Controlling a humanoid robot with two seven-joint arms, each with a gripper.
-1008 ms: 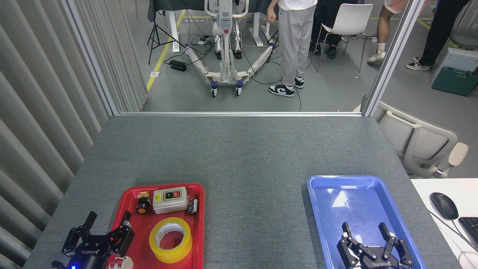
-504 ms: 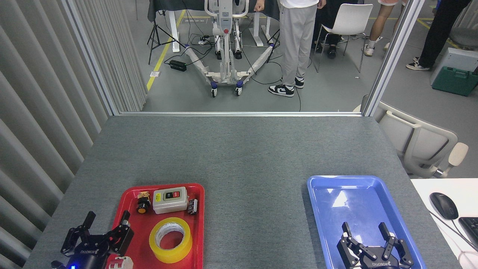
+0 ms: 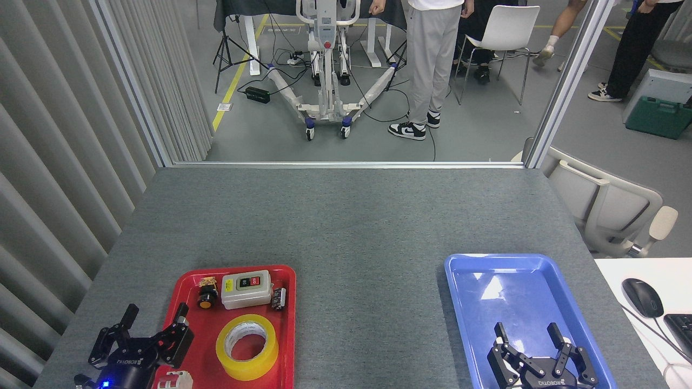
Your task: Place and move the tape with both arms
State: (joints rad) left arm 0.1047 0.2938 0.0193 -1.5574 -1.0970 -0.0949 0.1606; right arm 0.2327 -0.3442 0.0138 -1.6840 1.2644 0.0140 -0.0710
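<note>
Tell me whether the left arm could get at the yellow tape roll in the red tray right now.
Probably yes. The left pincer is open and empty at the red tray's left edge, and the tape roll lies flat just to its right with nothing between them.

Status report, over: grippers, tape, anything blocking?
Left gripper open, empty; right gripper open over blue tray. Tape flat in red tray. Nothing blocking.
</note>
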